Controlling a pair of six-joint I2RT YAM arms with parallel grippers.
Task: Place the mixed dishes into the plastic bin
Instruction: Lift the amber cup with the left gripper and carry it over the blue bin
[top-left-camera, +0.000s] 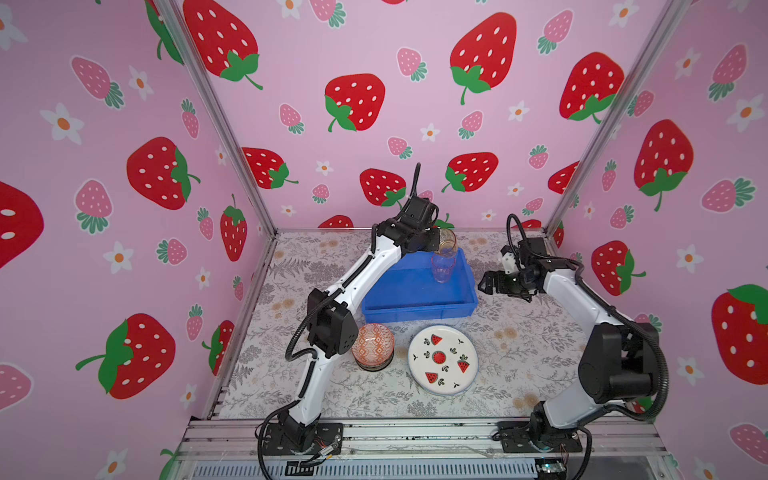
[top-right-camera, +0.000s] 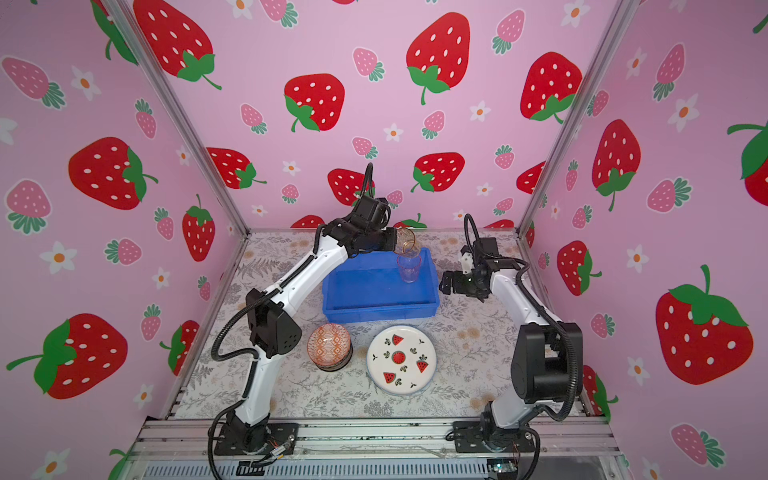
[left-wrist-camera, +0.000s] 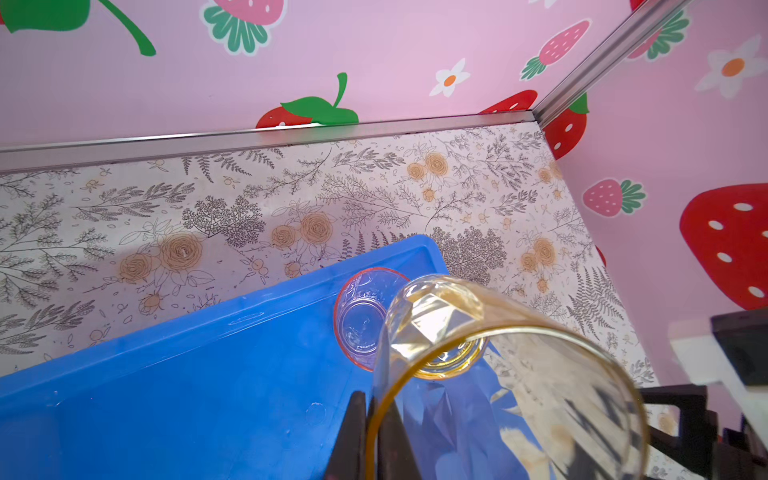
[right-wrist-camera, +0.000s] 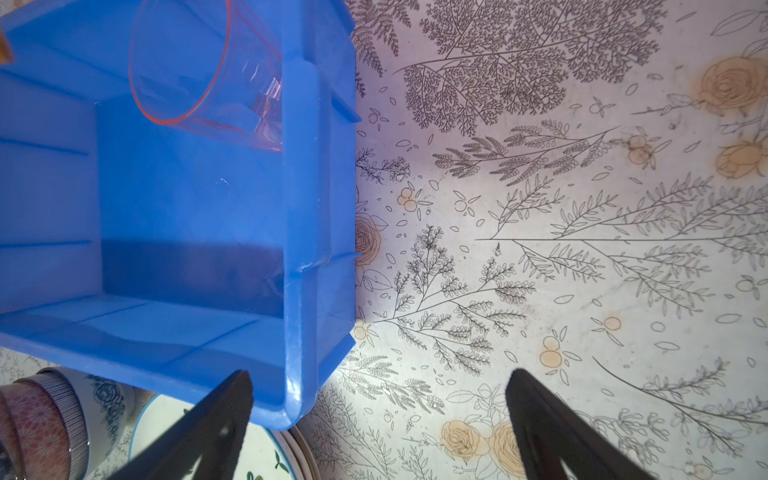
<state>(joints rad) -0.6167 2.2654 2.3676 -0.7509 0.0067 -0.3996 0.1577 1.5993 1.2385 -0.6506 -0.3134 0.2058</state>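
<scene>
1. pinching, with the left gripper (left-wrist-camera: 372, 405) closed narrow, the rim wall of the clear amber faceted tumbler (left-wrist-camera: 478, 353), one finger inside the glass and one outside.
2. holding it tilted, base pointing down and away, above the far right corner of the shallow bright blue rectangular plastic bin (top-left-camera: 409, 309), directly over the clear pink tumbler (top-left-camera: 442, 266) standing upright in that corner.
3. likely nesting amber into pink, or setting down just beside it; cannot tell which.
4. bring to upright before lowering. otherwise a real risk of clipping the pink rim and toppling it.
5. lower slowly, centre the base over the pink mouth, and let go only once seated.
6. hovering with the right gripper (right-wrist-camera: 380, 374) spread wide and empty over the floral-print table (right-wrist-camera: 540, 208), just beside the bin's right wall — best kept clear of the drop.
7. yet to go in: an orange patterned round bowl (top-left-camera: 372, 345) topping a bowl stack and a round white watermelon-print plate (top-left-camera: 442, 359) — both on the table in front of the bin.
</scene>
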